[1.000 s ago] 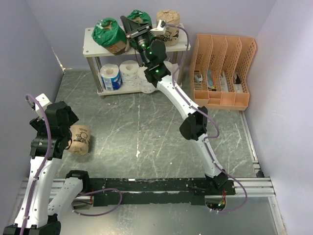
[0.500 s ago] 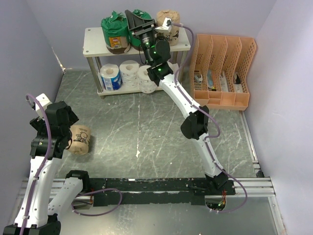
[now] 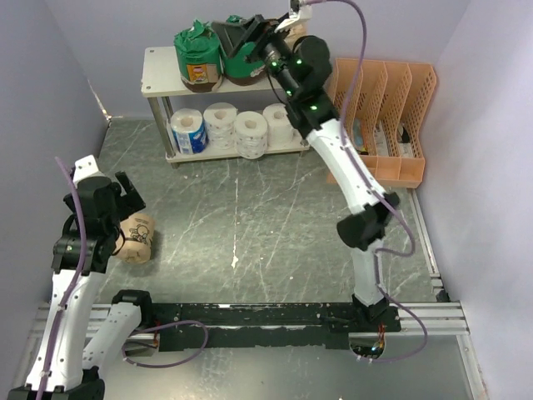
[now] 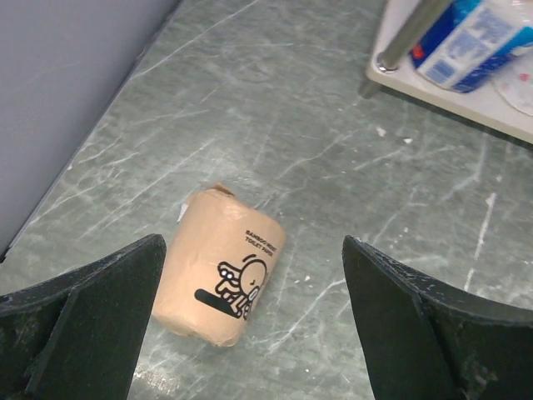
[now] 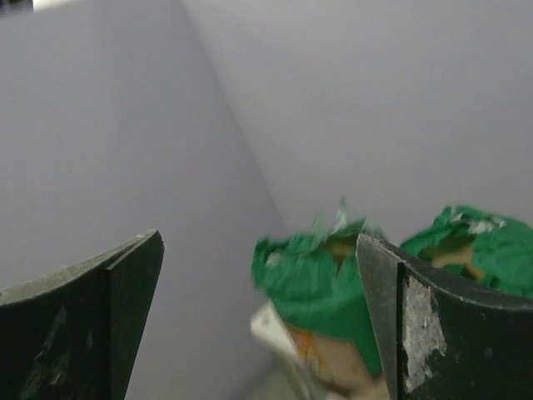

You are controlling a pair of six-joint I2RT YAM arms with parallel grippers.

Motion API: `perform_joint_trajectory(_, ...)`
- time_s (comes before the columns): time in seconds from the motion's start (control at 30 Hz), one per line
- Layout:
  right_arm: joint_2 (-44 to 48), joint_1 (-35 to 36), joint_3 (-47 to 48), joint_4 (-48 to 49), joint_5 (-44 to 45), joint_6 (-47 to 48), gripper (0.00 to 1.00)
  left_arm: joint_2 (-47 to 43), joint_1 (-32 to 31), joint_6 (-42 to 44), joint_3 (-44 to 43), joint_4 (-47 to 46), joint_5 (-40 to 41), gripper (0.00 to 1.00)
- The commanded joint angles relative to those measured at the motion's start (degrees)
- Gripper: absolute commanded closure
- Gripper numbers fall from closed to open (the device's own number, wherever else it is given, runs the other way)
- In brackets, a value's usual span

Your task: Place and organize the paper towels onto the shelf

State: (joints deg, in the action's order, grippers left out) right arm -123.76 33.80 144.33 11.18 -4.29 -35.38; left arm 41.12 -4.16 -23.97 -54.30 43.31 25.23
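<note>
On the top board of the shelf (image 3: 158,73) stand two green-wrapped paper towels (image 3: 198,58) (image 3: 247,65), side by side and upright. My right gripper (image 3: 237,37) (image 5: 258,242) hovers open just above and in front of them, holding nothing; both green rolls (image 5: 321,292) (image 5: 479,242) show past its fingers. The lower tier holds a blue-and-white roll (image 3: 190,133) (image 4: 470,42) and three bare white rolls (image 3: 251,133). A tan cartoon-print roll (image 3: 135,239) (image 4: 221,279) lies on its side on the floor at the left. My left gripper (image 3: 125,196) (image 4: 254,258) hangs open above it, not touching.
An orange slotted file organizer (image 3: 379,117) stands right of the shelf against the back wall. Walls close in the left, back and right sides. A shelf leg (image 4: 404,37) and the lower board's corner lie ahead of the left gripper.
The right gripper opened and let go of the left green roll, which now stands upright on the top board. The right arm lifted and swung right. The left arm shifted slightly.
</note>
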Motion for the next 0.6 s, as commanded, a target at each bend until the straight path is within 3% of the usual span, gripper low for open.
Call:
perform_joint_trajectory(0.0, 12.76, 0.35, -9.30, -19.62, -19.00, 21.92, 0.00, -3.05, 0.38, 4.78, -0.14, -3.39, -5.96, 0.01)
perform_joint_trajectory(0.17, 22.70, 0.32, -19.78, -33.19, -30.86, 41.12, 0.00, -0.32, 0.34, 6.06, -0.11, -4.05, -8.60, 0.01)
perform_joint_trajectory(0.27, 27.51, 0.32, -23.99, -45.96, -36.98, 57.69, 0.00, 4.99, 0.38, 6.02, -1.69, -2.33, -10.06, 0.05)
perform_joint_trajectory(0.4, 34.62, 0.30, -35.16, -56.32, -33.49, 65.86, 0.00, 17.28, 0.38, 6.80, -10.62, 7.51, -14.05, 0.05)
perform_joint_trajectory(0.57, 44.58, -0.04, -56.60, -58.57, -26.22, 71.62, 0.00, 27.94, 0.32, 10.68, -21.65, 16.00, -26.22, 0.05)
